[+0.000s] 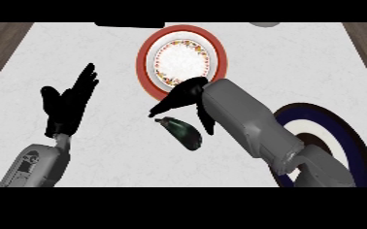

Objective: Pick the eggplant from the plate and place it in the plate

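Note:
A dark eggplant [183,132] lies on the white counter, below the red-rimmed plate [219,48] with a floral inner ring. My right hand [183,97] hovers just above and behind the eggplant, fingers straight and spread, overlapping the plate's lower rim; it holds nothing. A dark blue-rimmed plate [342,126] sits at the right, partly hidden by my right forearm. My left hand [68,104] rests open at the left, fingers up.
A dark flat object [129,24] lies at the counter's far edge, and a grey round thing [265,24] shows at the top right. Wooden floor shows past both side edges of the counter.

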You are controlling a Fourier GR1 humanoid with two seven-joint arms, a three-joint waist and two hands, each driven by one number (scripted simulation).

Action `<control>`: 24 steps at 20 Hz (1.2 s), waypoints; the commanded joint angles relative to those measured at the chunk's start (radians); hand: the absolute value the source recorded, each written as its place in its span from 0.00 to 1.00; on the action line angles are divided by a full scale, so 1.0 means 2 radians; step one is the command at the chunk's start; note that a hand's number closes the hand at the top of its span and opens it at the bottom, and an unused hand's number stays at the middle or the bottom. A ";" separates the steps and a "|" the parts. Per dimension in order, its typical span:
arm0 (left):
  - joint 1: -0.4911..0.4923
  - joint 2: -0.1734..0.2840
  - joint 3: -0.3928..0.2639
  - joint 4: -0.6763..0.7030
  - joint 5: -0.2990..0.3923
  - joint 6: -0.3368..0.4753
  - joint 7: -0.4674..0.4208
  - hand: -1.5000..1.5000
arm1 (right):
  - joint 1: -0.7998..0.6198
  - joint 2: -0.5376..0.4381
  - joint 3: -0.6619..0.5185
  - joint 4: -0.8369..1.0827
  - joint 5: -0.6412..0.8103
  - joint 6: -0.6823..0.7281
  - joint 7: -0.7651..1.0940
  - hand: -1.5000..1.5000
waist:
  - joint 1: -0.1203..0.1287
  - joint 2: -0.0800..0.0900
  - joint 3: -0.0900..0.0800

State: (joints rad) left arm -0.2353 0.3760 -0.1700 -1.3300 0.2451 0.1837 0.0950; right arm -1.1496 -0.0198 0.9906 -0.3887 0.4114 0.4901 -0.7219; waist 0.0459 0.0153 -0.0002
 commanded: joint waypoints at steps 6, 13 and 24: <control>-0.006 -0.002 0.011 0.000 -0.004 -0.013 0.008 0.50 | 0.007 0.010 0.026 -0.010 0.013 0.038 -0.014 0.00 | 0.003 -0.001 0.000; 0.020 0.002 0.021 -0.028 0.000 -0.027 0.011 0.50 | 0.024 0.010 0.038 -0.018 0.015 0.018 -0.011 0.00 | 0.004 -0.003 0.000; -0.016 -0.026 0.010 -0.003 -0.024 -0.011 0.028 0.50 | 0.031 0.009 0.095 -0.057 0.035 0.020 -0.058 1.00 | 0.004 0.000 0.000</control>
State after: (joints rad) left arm -0.2437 0.3439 -0.1391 -1.3461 0.2111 0.1505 0.1285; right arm -1.1024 -0.0219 1.1464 -0.4892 0.4771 0.4477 -0.7249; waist 0.0503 0.0022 0.0009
